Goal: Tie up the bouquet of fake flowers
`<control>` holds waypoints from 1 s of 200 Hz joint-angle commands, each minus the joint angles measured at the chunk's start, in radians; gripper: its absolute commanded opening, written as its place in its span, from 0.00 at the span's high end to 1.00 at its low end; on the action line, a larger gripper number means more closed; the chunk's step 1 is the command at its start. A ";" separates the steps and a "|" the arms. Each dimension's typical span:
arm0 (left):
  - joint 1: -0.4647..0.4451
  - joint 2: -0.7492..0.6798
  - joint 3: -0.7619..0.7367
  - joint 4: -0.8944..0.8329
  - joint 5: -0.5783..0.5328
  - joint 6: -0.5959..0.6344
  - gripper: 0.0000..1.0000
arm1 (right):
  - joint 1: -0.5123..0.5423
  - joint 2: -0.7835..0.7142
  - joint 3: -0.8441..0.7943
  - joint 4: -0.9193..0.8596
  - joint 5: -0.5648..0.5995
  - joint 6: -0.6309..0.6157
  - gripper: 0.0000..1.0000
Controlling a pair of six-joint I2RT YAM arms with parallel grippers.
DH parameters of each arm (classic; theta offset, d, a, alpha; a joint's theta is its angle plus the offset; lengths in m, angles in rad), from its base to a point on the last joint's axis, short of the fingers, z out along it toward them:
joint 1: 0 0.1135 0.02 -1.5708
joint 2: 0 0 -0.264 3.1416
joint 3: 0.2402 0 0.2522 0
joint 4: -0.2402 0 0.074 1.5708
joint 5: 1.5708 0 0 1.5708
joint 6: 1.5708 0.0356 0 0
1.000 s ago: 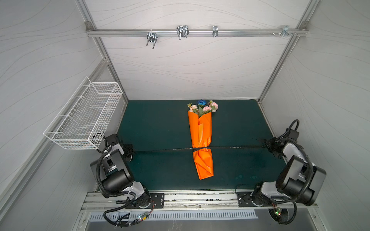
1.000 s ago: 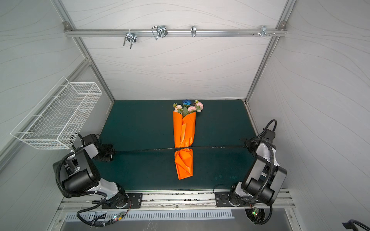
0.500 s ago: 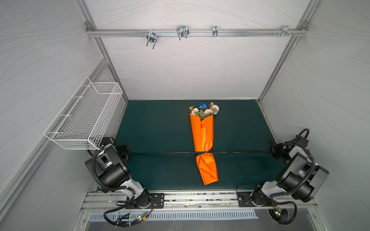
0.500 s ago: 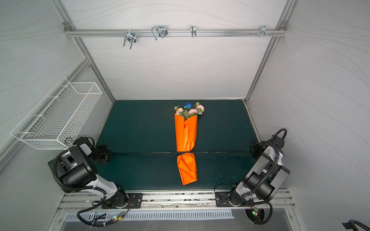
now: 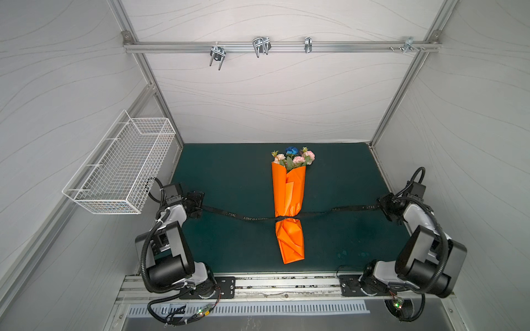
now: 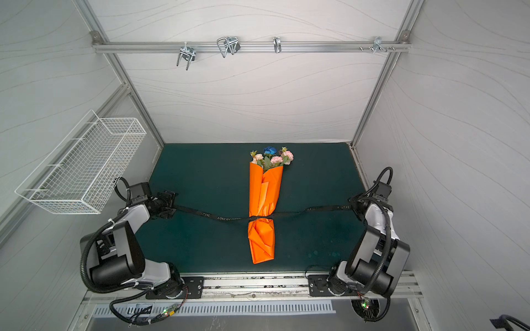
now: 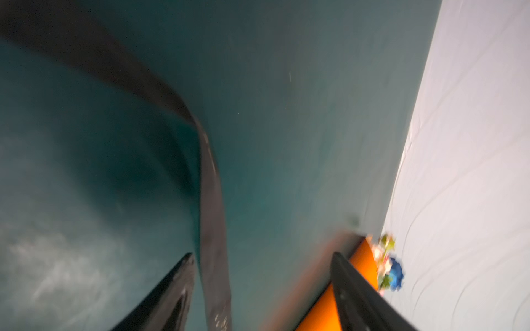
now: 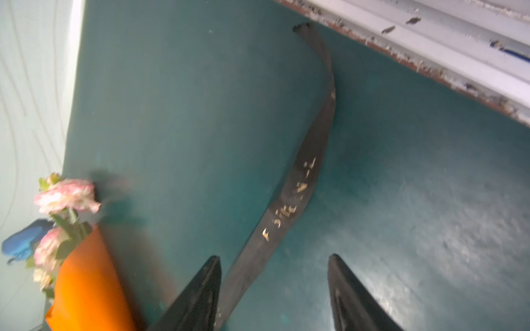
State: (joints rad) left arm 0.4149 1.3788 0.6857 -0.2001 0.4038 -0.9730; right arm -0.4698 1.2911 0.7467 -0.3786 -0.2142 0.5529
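The bouquet of fake flowers (image 5: 293, 157) (image 6: 272, 157) lies mid-mat, its blooms towards the back wall, wrapped in orange paper (image 5: 288, 195). A black lettered ribbon (image 5: 243, 217) (image 6: 218, 217) cinches the paper low down, and its ends trail slack to both sides. My left gripper (image 5: 198, 204) (image 7: 262, 254) is open at the left end, with the ribbon (image 7: 212, 200) lying loose between its jaws. At the right end my right gripper (image 5: 383, 207) (image 8: 274, 257) is open too. There the ribbon (image 8: 298, 186) passes beside one finger, unpinched. Blooms (image 8: 66, 197) (image 7: 390, 266) show in both wrist views.
A white wire basket (image 5: 123, 166) hangs on the left wall above my left arm. A metal rail with hooks (image 5: 261, 47) crosses the back wall high up. The mat ends at a metal front rail (image 5: 286, 283) where both arm bases are bolted.
Both grippers were shut on the ribbon ends, pulling it taut. Now both have opened and the ribbon has gone slack on the mat. Both arms have shifted slightly.
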 commanded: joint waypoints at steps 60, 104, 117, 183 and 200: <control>-0.448 -0.236 -0.113 -0.135 0.091 -0.013 0.11 | 0.464 -0.309 -0.103 -0.243 0.069 0.026 0.28; -0.629 -0.196 -0.226 0.034 0.066 -0.143 0.03 | 0.701 -0.133 -0.052 -0.227 0.255 0.044 0.20; -0.661 -0.150 -0.212 0.084 0.063 -0.154 0.01 | 0.732 -0.079 -0.040 -0.194 0.268 0.055 0.17; -0.689 0.094 -0.142 0.169 0.021 -0.151 0.01 | 0.749 0.219 0.108 -0.156 0.458 0.034 0.07; -0.701 0.150 -0.146 0.211 0.025 -0.178 0.01 | 0.727 0.267 0.125 -0.140 0.451 0.027 0.08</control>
State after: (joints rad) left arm -0.2699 1.4242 0.5625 -0.0307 0.4969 -1.1233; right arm 0.2783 1.5021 0.8417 -0.5266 0.1696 0.5911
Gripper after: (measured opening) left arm 0.986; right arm 0.934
